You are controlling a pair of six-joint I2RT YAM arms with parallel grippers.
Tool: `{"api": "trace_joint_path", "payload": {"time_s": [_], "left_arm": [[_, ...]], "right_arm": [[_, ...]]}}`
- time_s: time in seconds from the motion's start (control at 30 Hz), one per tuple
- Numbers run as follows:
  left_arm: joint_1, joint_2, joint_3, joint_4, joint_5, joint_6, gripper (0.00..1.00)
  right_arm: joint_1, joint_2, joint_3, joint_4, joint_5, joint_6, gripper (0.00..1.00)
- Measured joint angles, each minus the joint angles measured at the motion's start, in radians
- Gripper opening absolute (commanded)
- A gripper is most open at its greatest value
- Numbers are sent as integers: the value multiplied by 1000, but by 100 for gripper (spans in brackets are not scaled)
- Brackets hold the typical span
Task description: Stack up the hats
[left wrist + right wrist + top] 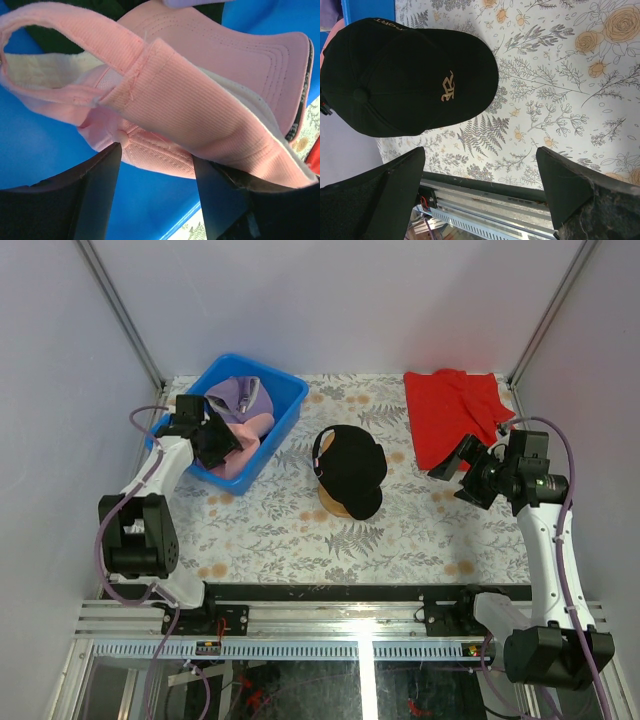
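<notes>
Black cap (410, 75) with a gold emblem sits on the round wooden stand (340, 508) in the middle of the table (300, 540). Gold letters show at its edge. My right claw (480, 150) hangs to the right of it, with the jaws wide apart and holding nothing. To the left, my left claw (156, 152) is inside the blue bin (290, 400). Its fingers (100, 190) stand on either side of the pink cap (200, 100), but I cannot tell whether they press it. The lavender cap (238, 395) lies just behind. The red cloth (455, 410) lies at the far right.
</notes>
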Motion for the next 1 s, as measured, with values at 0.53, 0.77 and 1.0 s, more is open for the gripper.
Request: {"api": "trace_joint_path", "payload": {"time_s": [0.53,0.77,1.0], "left_arm": [[-2,257,172,57,31,20,0],[11,253,174,64,84,18,0],[148,185,229,33,146,27,0]], "right_arm": [[0,37,0,15,25,29,100],[0,49,0,39,30,58,100],[14,58,-2,73,32,91,100]]}}
